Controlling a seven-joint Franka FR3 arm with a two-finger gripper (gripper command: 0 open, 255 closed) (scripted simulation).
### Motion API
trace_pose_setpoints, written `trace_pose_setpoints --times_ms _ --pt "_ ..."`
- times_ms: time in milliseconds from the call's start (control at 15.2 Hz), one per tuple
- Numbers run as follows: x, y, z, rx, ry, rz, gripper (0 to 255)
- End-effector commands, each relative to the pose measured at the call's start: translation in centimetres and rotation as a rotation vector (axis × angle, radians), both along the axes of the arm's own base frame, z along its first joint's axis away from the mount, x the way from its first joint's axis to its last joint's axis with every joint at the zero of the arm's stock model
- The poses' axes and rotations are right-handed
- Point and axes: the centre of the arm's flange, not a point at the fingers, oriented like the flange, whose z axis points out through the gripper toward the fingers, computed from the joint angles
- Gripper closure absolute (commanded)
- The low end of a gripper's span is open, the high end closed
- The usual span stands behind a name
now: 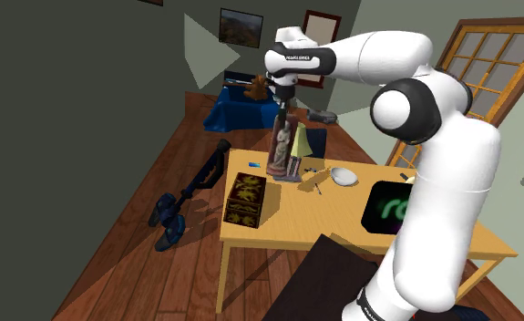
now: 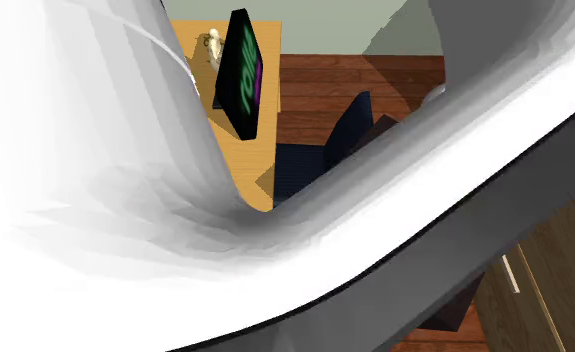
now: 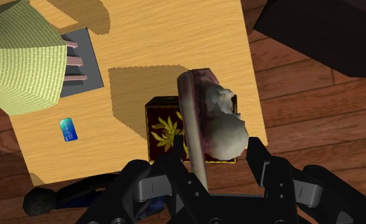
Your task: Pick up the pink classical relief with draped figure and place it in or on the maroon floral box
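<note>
The pinkish relief (image 1: 282,146) with a pale draped figure (image 3: 223,124) hangs upright from my gripper (image 1: 282,108), whose fingers (image 3: 175,153) are shut on its upper end. It is over the wooden table (image 1: 342,214), beside a lamp with a yellow-green shade (image 1: 300,141). The maroon box with yellow flowers (image 1: 245,201) stands at the table edge toward the shoulder view's left, slightly nearer than the relief. Seen from the wrist, the relief covers the middle of the box (image 3: 162,130). I cannot tell whether the relief's base touches the table.
A blue card (image 3: 68,129) and the lamp's grey base (image 3: 86,63) lie near the box. A white rounded object (image 1: 344,176) and a black panel with a green glow (image 1: 392,205) sit farther right. A scooter (image 1: 182,201) is on the floor, and a dark chair (image 1: 328,274) stands by the table.
</note>
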Motion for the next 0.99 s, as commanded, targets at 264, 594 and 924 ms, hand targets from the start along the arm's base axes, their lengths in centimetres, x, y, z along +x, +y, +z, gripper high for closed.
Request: trace_pose_setpoints --times_ms 264,594,924 --pt "6.5 3.7 3.0 0.0 -0.001 0.0 255" --pt "10.3 5.9 3.8 0.0 -0.001 0.0 255" --pt "10.3 5.9 1.1 0.0 -0.001 0.0 255"
